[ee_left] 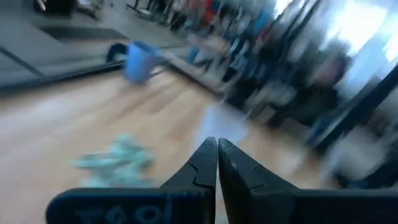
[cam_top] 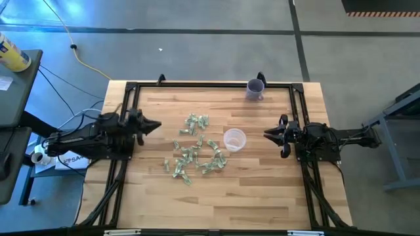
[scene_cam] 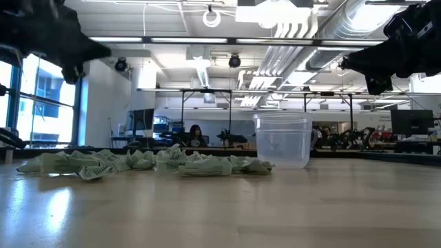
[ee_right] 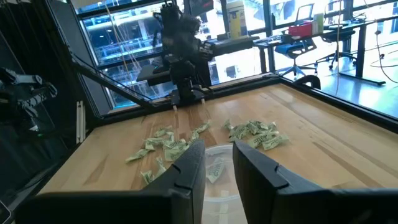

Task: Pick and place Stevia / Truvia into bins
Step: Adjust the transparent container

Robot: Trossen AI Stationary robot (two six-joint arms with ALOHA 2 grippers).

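Stevia/Truvia packets (cam_top: 195,149) lie in a loose scatter mid-table, some overlapping, a few crumpled, just left of the clear cup (cam_top: 234,139) that serves as bin; the right wrist view hints at a packet or two already inside the cup, but that's hard to confirm. Purple cup (cam_top: 254,88) sits at the far edge, well apart, not part of the job. Left gripper (cam_top: 155,124) hovers above the table (cam_top: 262,196) at its left side, jaws slightly open w/ nothing between them. Right gripper (cam_top: 269,134) hangs just right of the clear cup, jaws a small gap apart, holding nothing. Handling, as a judgement: packets are very light, thin, floppy paper, likely to slide on the wood or come up in twos where they overlap. Best hold is prob. a raised, crumpled edge or corner of one lying at the fringe of the pile, pinched across the short side; flat ones will be hard to get under. Cup is light too, so a bump could tip it.
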